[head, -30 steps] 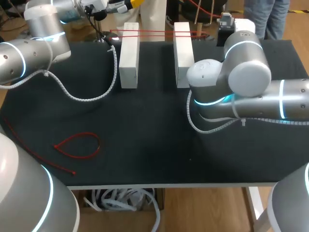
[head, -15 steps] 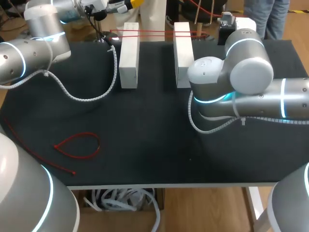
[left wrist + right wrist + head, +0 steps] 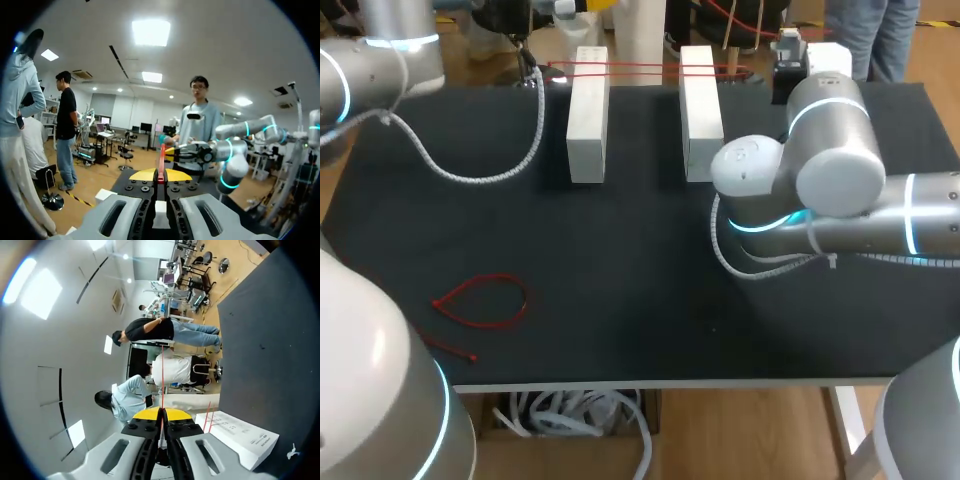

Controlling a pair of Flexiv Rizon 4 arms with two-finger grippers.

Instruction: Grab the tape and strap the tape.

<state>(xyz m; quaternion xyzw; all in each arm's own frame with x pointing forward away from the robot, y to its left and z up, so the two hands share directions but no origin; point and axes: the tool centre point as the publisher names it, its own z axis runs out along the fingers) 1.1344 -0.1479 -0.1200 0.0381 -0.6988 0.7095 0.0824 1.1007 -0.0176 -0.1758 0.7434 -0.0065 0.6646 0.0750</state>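
Left jaws, right jaws each clamp red tape beyond tabletop's far edge; right jaws visible beyond arm in head view.

Grey arms, cyan rings, yellow-tipped gripper

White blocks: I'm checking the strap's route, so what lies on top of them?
Red tape lies across the far ends of both white blocks, spanning the gap between. The right arm covers the right block's near corner.
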